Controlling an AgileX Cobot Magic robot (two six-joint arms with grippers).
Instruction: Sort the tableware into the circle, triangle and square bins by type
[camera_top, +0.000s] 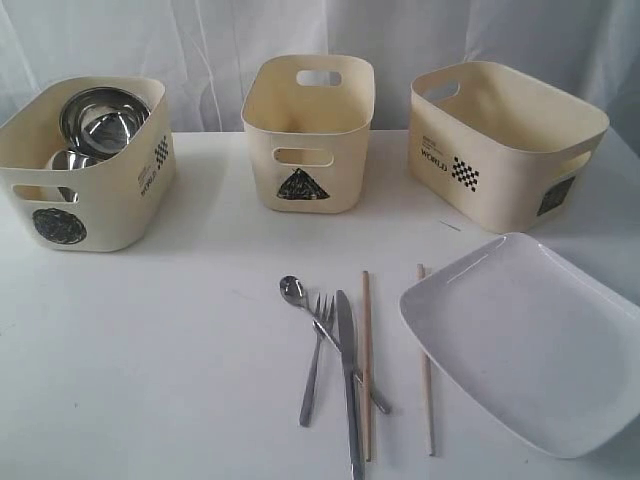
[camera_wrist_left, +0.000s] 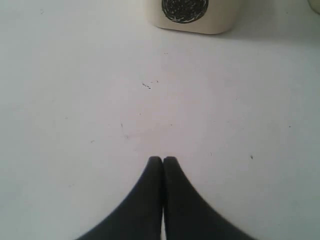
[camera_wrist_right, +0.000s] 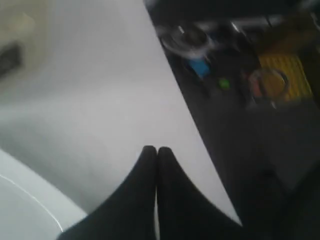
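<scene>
Three bins at the back, cutlery and plate in front, both grippers empty.
Three cream bins stand apart along the far side of the table (camera_top: 150, 350): circle bin (camera_top: 90, 185) left, triangle bin (camera_top: 305, 135) middle, square bin (camera_top: 505, 140) right. One steel bowl (camera_top: 100, 120) sits in the circle bin above another steel vessel too hidden to name. One spoon (camera_top: 293, 290), one fork (camera_top: 316, 360) and one knife (camera_top: 349, 380) lie crossing at centre front, with two chopsticks: one (camera_top: 366, 340) just beside the knife, the other (camera_top: 426, 390) at the rim of the one white plate (camera_top: 530, 340), front right. Bare table lies open front left. The left gripper (camera_wrist_left: 163, 159) hovers over it, jaws pressed together, holding nothing. The right gripper (camera_wrist_right: 150, 149), likewise closed and empty, hangs near the table's side edge by the plate.
</scene>
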